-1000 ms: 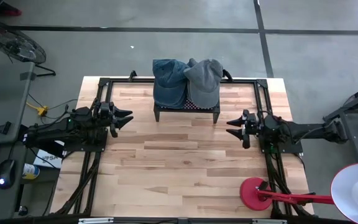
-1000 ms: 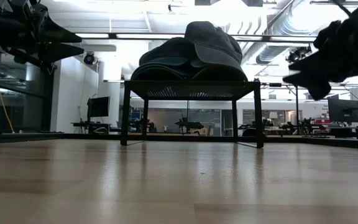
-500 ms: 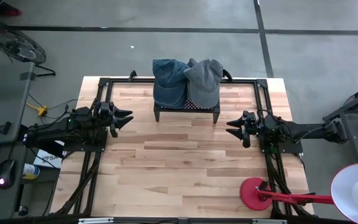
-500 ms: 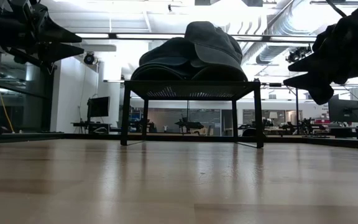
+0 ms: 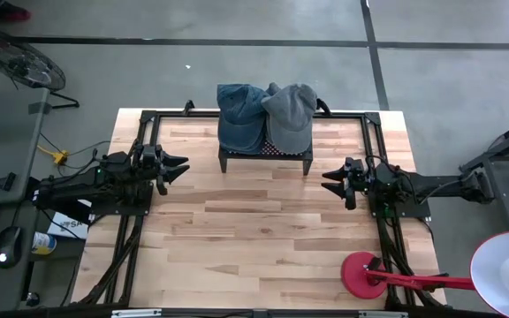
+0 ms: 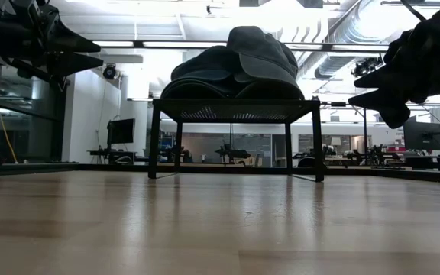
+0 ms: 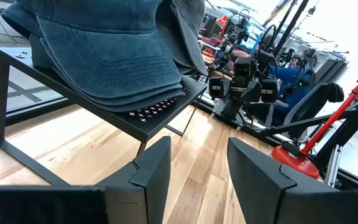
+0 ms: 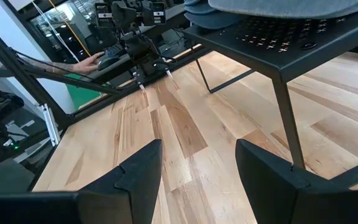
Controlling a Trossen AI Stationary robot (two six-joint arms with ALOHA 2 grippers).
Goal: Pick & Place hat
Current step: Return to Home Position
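Faded blue caps (image 5: 239, 117) nearer the left gripper (image 5: 184, 168), gray caps (image 5: 292, 115) nearer the right gripper (image 5: 327, 182); black shelf (image 5: 281, 152), dot-perforated; pale plank-striped table (image 5: 254, 238); red lamp base (image 5: 360, 272).

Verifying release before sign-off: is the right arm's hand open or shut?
Open. In the right wrist view the right hand has its two dark fingers apart, only the light wooden table visible between them.

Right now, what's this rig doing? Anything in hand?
Nothing in hand. The blue caps and the gray caps sit stacked side by side on the black shelf at the far edge of the table. The left gripper hangs open at the table's left side and the right gripper open at its right, both clear of the shelf and pointing inward.
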